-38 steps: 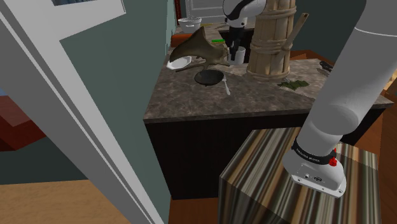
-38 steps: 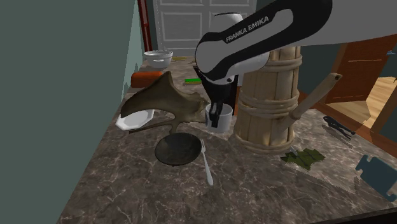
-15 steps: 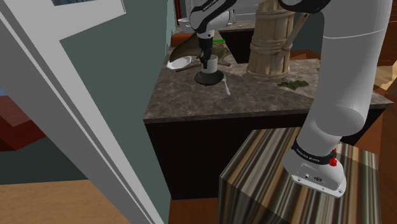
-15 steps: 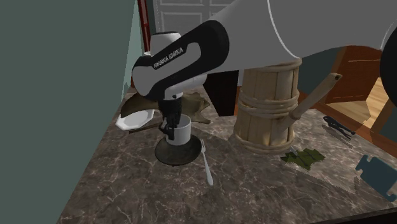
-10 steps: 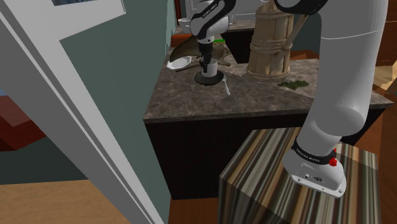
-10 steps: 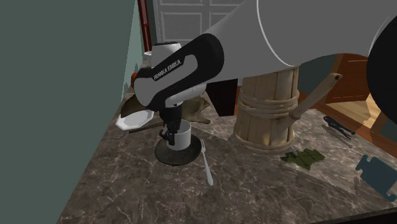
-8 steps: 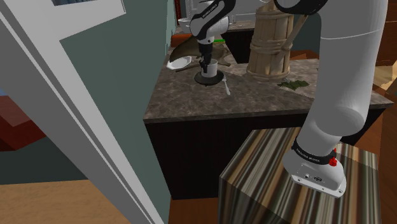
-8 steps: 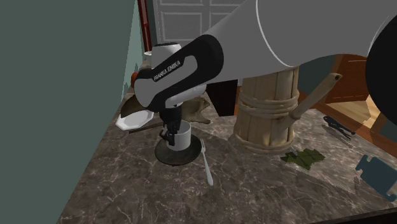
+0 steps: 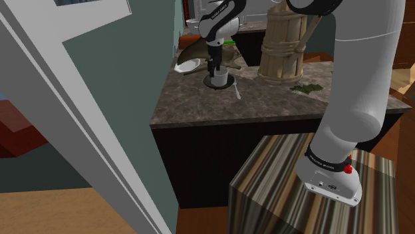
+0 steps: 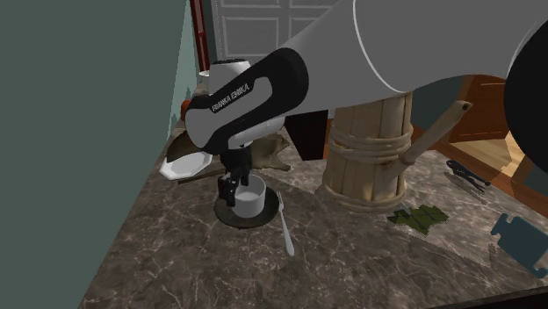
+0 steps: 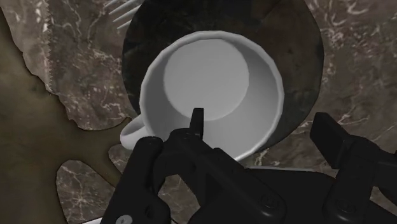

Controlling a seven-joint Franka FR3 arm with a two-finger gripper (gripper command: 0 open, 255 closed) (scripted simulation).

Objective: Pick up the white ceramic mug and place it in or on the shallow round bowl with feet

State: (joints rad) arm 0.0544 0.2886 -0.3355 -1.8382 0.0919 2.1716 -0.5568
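Change: compared with half a second earlier, the white mug (image 10: 250,198) sits lower. Its base is now down inside the dark shallow bowl (image 10: 265,218) instead of riding above the rim, and the fingers have parted from its wall.

Gripper: the black gripper (image 10: 233,186) stands partly open and grips nothing. In the wrist view one finger (image 11: 198,121) dips inside the mug and the other (image 11: 332,137) stands outside it. A strip of bowl shows between that outer finger and the mug's wall.

Hidden, second exterior view, left to right:
- The white dish (image 10: 184,164) is partly behind the arm (image 10: 255,92).
- The brown antler-like piece (image 10: 274,156) is mostly covered by the arm.
- The bowl's feet cannot be made out.
- The fork (image 10: 286,233) lies just right of the bowl, its far end hard to separate from the rim.
- The wooden churn (image 10: 369,149) loses its top behind the arm.
- A blue thing (image 10: 524,240) is cut off at the right edge.

Hidden, shoulder view: a pale door (image 9: 66,113) blocks the left. Far off on the marble counter (image 9: 266,106), mug and bowl read as one small patch, and the finger gap cannot be told there.

Mug to gripper: the mug is upright in the bowl, directly below the hand. Its wall on the second exterior view's left passes between the two fingers. The outer finger is clear of it; whether the inner one touches cannot be told. The handle (image 11: 129,135) juts past the bowl's rim beside the inner finger's base.
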